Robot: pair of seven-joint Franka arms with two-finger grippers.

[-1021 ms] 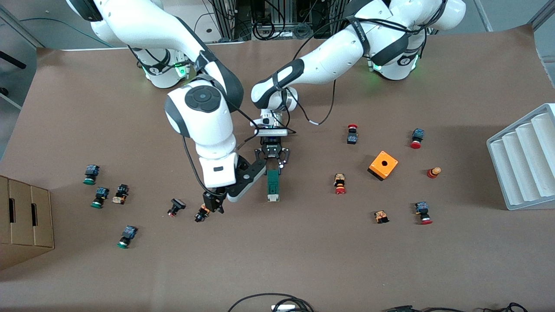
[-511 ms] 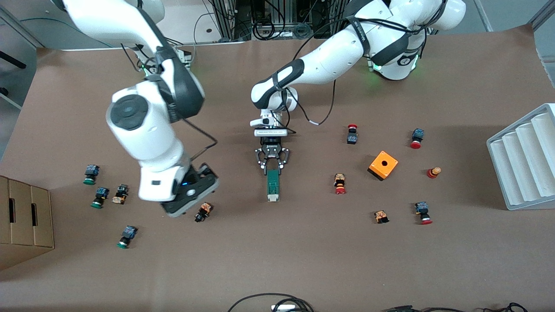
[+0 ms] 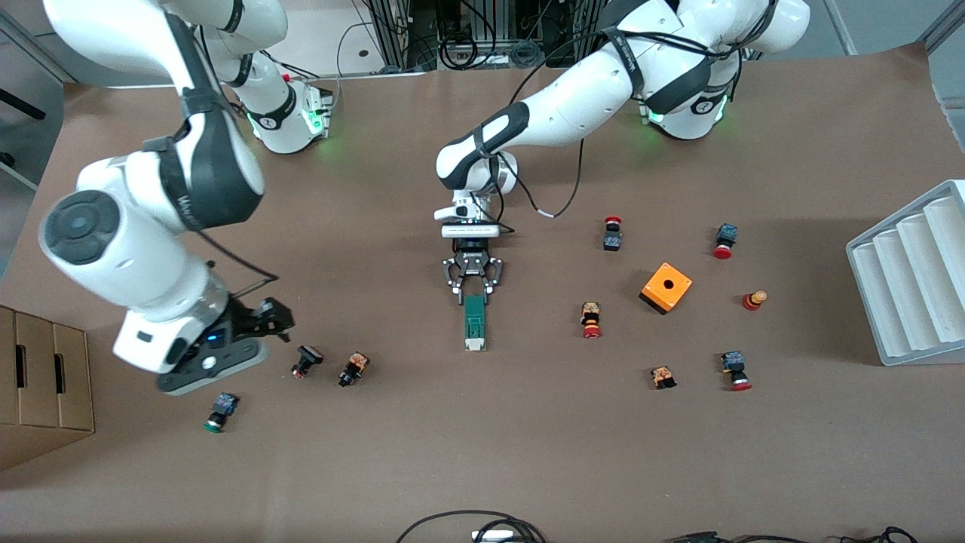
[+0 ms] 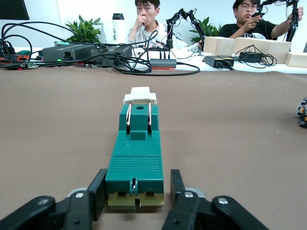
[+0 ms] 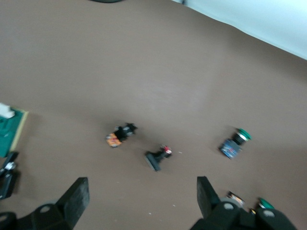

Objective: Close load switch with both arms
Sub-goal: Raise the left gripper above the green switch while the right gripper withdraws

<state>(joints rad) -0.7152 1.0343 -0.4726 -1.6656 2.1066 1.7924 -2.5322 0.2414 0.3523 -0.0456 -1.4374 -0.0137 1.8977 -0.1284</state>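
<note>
At the right arm's end a cardboard box (image 3: 38, 385) stands at the tabletop (image 3: 482, 452) edge, and the right claw (image 3: 265, 320) hangs spread wide and empty near small push buttons (image 3: 305, 360). In the middle lies the load switch (image 3: 474, 323), a narrow green block with its white lever end toward the front camera. The left claw (image 3: 473, 290) is at its green end, slightly spread, with a thin gap showing. Toward the left arm's end stand an orange box (image 3: 666, 286) and a ribbed tray (image 3: 912, 279).

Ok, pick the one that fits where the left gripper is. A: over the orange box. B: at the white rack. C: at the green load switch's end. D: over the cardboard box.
C: the left gripper sits at the end of the load switch, its jaws flanking the green body in the left wrist view.
</note>
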